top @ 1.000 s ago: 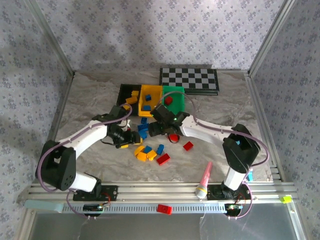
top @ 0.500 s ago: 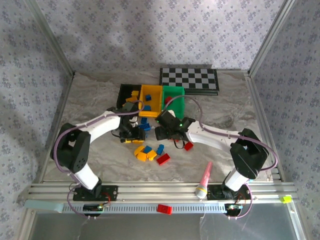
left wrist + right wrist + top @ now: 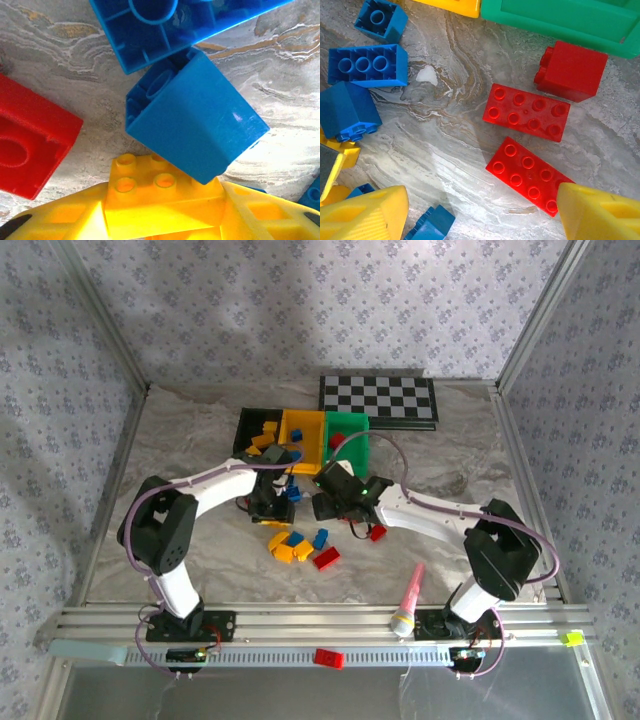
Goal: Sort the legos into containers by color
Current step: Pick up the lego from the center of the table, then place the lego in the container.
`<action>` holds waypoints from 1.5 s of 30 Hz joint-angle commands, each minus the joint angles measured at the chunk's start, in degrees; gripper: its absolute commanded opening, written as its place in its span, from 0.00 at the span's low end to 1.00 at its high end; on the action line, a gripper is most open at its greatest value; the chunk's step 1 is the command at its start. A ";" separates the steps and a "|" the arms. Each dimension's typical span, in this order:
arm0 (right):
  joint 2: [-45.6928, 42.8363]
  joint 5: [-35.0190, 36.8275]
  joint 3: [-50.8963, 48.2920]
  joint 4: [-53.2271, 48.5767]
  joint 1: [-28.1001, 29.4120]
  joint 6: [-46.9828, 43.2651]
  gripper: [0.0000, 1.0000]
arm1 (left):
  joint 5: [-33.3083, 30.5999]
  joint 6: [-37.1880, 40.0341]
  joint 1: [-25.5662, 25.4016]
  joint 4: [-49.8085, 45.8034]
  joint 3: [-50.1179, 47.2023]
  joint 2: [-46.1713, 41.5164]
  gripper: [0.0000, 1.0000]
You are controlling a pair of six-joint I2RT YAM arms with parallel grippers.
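**A:** What lies nearest the arm bases?

**B:** A stray red brick (image 3: 327,658) on the metal rail. Just past it a pink pen (image 3: 410,592) lies on the bench (image 3: 170,460).

**A:** And the loose legos?

**B:** A small pile mid-bench: yellow pieces (image 3: 289,546), blue pieces (image 3: 320,538), a red piece (image 3: 326,559), and another red one (image 3: 376,532) off to the right.

**A:** The left jaws?

**B:** They are low over the bench just beyond the pile, closed against both sides of a yellow brick (image 3: 160,192). A blue brick (image 3: 200,117) leans on it.

**A:** The right jaws?

**B:** They are spread wide and hold nothing, above two flat red bricks (image 3: 527,112). A square red brick (image 3: 572,70) sits just beside the green bin (image 3: 355,455).

**A:** The bins?

**B:** Farther back they stand side by side. The black bin (image 3: 243,425) holds yellow pieces. The yellow bin (image 3: 312,450) holds blue pieces, and the green bin holds a red one. A checkerboard (image 3: 378,400) lies behind them.
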 commanded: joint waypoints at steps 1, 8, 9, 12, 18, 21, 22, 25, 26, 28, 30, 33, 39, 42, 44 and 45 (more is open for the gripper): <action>-1.60 1.76 -0.82 -0.18 0.22 1.29 0.80 | -1.54 1.00 -0.12 -3.28 1.87 -1.77 0.50; -1.61 1.23 -0.89 -0.05 0.37 1.44 0.80 | -1.25 2.31 2.90 -7.70 6.77 -6.00 0.50; -1.71 1.36 -1.06 -0.14 0.37 1.45 0.80 | -1.08 2.65 4.09 -7.68 7.66 -6.47 0.50; -2.26 1.49 -1.68 -0.21 0.36 1.39 0.80 | -0.19 3.70 8.99 -8.51 12.86 -5.64 0.50; -4.33 2.20 -3.41 -0.89 0.46 2.99 0.80 | -3.57 6.25 15.02 -11.83 28.98 3.10 0.52; -5.41 2.37 -4.63 -0.96 0.53 3.81 0.80 | -3.93 6.68 17.39 -13.27 37.96 9.74 0.53; -5.74 2.39 -5.00 -1.10 0.70 4.05 0.80 | -4.23 6.35 18.07 -13.71 40.33 11.61 0.54; -6.09 2.46 -5.74 -0.96 1.05 4.87 0.80 | -7.76 5.14 19.08 -14.50 46.09 16.04 0.72; -6.18 2.46 -5.90 -1.09 1.35 5.17 0.80 | -8.41 5.22 19.11 -15.20 48.25 17.24 0.75; -6.16 2.38 -5.77 -1.47 1.95 5.58 0.80 | -8.32 5.14 19.02 -16.44 51.17 18.41 0.76; -6.07 2.20 -5.83 -1.75 2.78 5.99 0.80 | -7.59 4.83 18.79 -15.81 50.18 17.27 0.76; -5.11 1.10 -5.85 -1.93 4.01 6.73 0.80 | -5.52 4.52 18.47 -12.77 43.45 12.60 0.76; -2.06 -3.31 -5.20 -0.26 8.52 7.03 0.80 | -2.79 4.56 18.44 -5.90 25.39 -1.52 0.76; 1.46 -5.45 -2.92 -1.01 10.84 5.64 0.80 | -2.34 4.58 18.47 -3.88 17.08 -8.45 0.76; 4.04 -6.58 -0.88 -1.47 12.49 4.79 0.79 | -2.30 4.53 18.47 -3.07 12.23 -12.60 0.76; 5.25 -7.26 -0.07 -1.32 13.05 4.55 0.79 | -2.39 4.44 18.47 -2.92 10.53 -14.11 0.76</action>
